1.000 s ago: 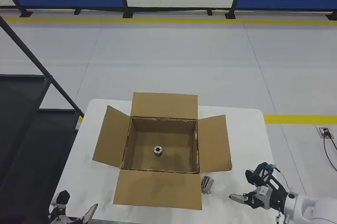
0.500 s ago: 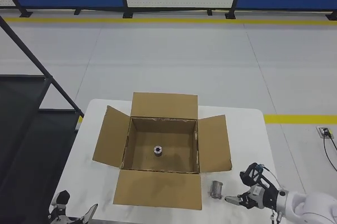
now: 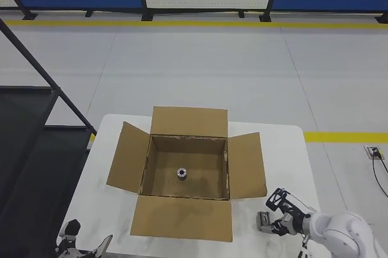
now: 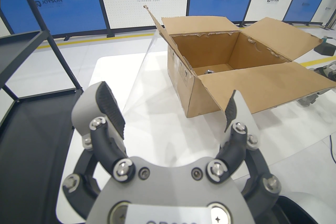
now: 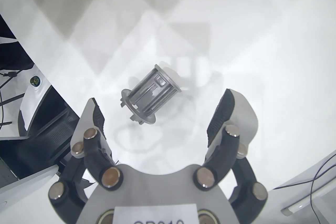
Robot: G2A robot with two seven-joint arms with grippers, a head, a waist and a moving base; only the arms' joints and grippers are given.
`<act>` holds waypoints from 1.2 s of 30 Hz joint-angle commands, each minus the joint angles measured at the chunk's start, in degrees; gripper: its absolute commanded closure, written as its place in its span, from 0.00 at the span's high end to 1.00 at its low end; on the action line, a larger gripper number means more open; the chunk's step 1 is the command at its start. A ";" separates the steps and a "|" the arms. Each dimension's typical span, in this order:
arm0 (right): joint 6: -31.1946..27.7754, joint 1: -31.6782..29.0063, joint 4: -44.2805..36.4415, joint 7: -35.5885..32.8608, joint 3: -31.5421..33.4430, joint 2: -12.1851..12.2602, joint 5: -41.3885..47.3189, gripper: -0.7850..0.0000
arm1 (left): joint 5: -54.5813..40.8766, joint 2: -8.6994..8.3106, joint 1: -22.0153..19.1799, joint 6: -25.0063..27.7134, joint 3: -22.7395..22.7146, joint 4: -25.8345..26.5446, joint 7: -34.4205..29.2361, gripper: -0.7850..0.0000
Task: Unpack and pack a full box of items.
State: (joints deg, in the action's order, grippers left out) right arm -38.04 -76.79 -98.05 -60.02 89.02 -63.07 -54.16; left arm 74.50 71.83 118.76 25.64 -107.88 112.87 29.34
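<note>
- Over the last second my right gripper [image 5: 160, 99] has swung in from the table's near right corner toward the box [image 3: 184, 135]. It now reaches at a slant from the right toward the grey ribbed cylinder [image 5: 151, 93].
- That cylinder has shifted too: it lay just beside the corner of the front flap [image 3: 181, 219] and is now farther right, apart from the cardboard.
- It lies on its side on the bare white table [image 3: 278, 161], between my spread fingers and untouched by either pad – the right gripper is released and holds nothing.
- My left gripper [image 4: 168, 93] has not moved. It is spread wide and empty, low at the table's near left corner, facing the box.
- One small round item [image 3: 181, 172] sits unchanged on the box floor, near the middle.
- My judgement: with one piece out and one in, I am lined up to close on the cylinder – I cannot tell whether this is the unpacking or the repacking half.
- In the way: the front flap lies flat toward me and the right flap juts out beside the cylinder, so a carry into the box must clear both.
- The cylinder looks likely to roll if a finger nudges it.
- A black rack [image 3: 26, 161] stands close along the table's left side.
</note>
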 commanded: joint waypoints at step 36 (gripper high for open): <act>-1.99 5.57 2.78 4.39 -10.88 1.51 -4.48 1.00 | 0.00 0.00 0.00 0.00 0.00 0.00 0.00 1.00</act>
State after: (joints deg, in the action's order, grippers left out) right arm -39.47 -71.49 -95.64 -55.86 78.21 -61.62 -58.90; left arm 74.50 71.83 118.76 25.64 -107.88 112.87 29.34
